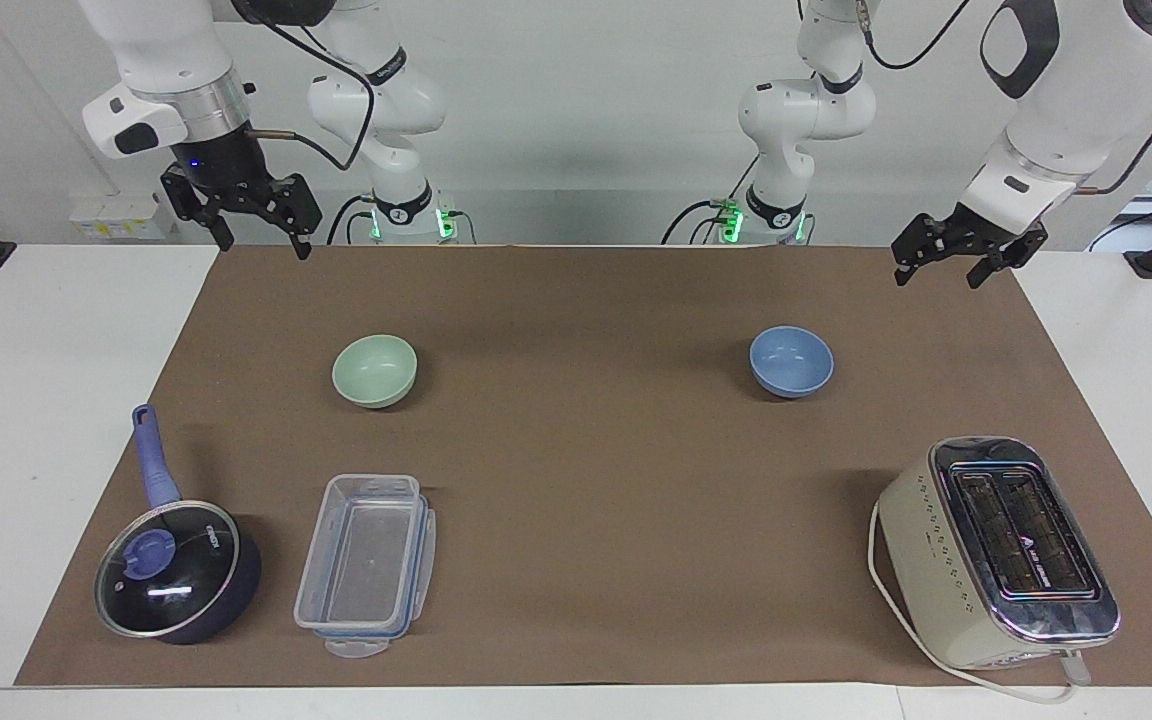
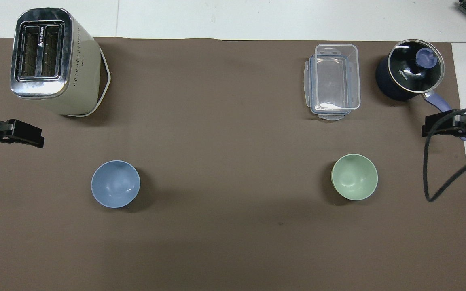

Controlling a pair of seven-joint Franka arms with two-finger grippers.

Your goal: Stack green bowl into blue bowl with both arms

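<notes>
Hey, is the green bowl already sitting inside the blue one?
No, the green bowl stands alone on the brown mat, well apart from the blue bowl.

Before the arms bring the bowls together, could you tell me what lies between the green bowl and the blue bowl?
Nothing: only bare brown mat between the green bowl and the blue bowl, clearest in the overhead view.

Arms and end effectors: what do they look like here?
Both arms are white, rounded, jointed shells with black joint bands and silver wrist collars. Green lights glow at the bases. Black cables trail along each. The right end effector and the left end effector are black, two-fingered linkages.
</notes>
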